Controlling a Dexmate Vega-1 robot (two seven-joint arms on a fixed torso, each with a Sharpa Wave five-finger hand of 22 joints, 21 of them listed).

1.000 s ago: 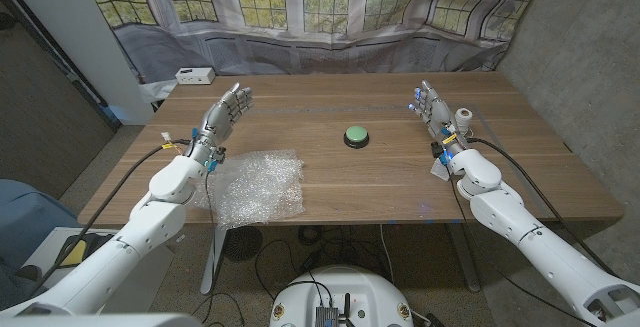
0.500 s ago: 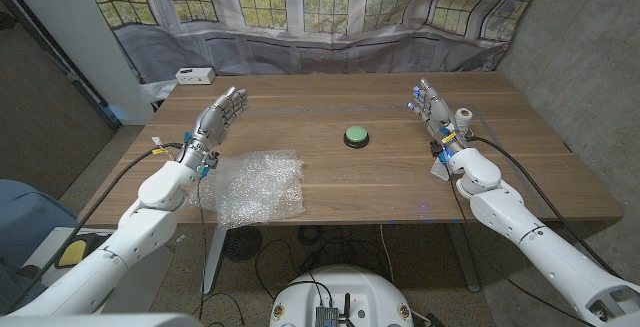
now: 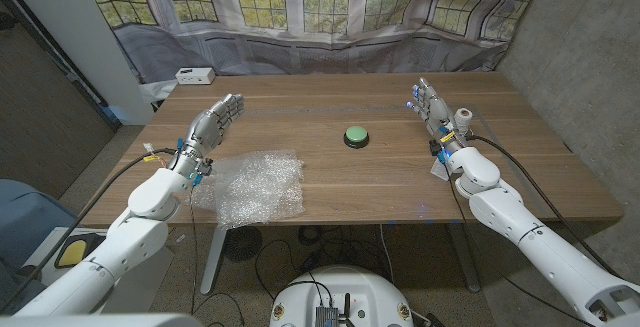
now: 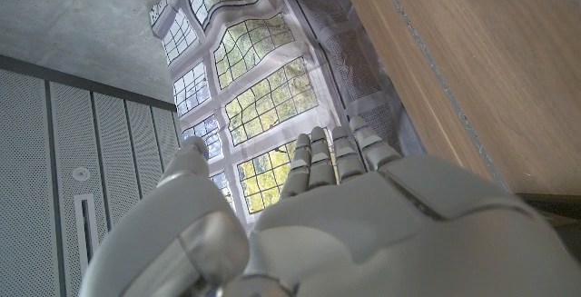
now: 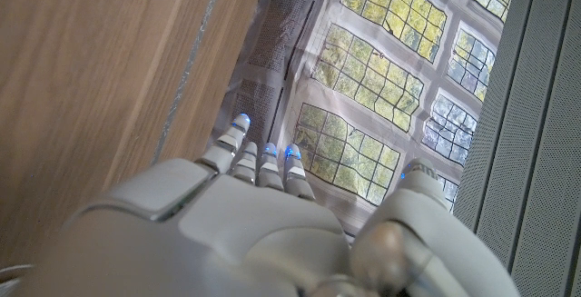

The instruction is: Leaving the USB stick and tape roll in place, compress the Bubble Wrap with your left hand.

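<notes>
Bubble Wrap (image 3: 257, 185) just beside empty, spread left hand (image 3: 212, 125).

A: Bubble Wrap (image 3: 255, 187)?
B: Clear crumpled sheet, lying flat on the wood, lower left of the head frame, hanging slightly over the near edge.
A: Tape roll (image 3: 463, 116)?
B: White, right side.

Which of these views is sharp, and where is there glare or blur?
Head view: evenly lit and sharp, with soft sheen on the bubble wrap. Left wrist view: the left hand looms close and soft. Right wrist view: bright window panes behind the right hand.
</notes>
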